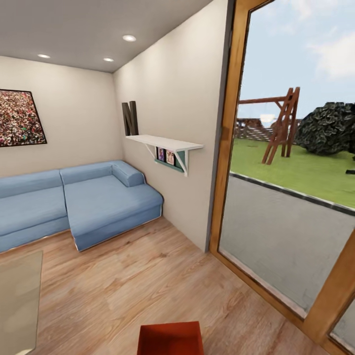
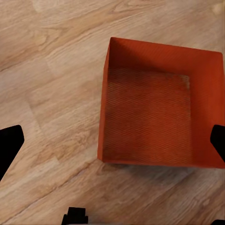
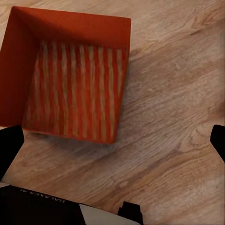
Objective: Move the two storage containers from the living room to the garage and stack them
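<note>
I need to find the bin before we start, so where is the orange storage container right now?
The storage container sits empty on the wood plank floor at the bottom centre of the head view, just ahead of the robot and in front of the blue sofa.

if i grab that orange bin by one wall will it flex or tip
Probably some flex: the bin's walls look thin and its bottom is see-through mesh. It is empty, so likely light for its size. Its flat bottom rests on the wood floor, so it should slide rather than roll; a one-wall lift would likely tilt it.
</note>
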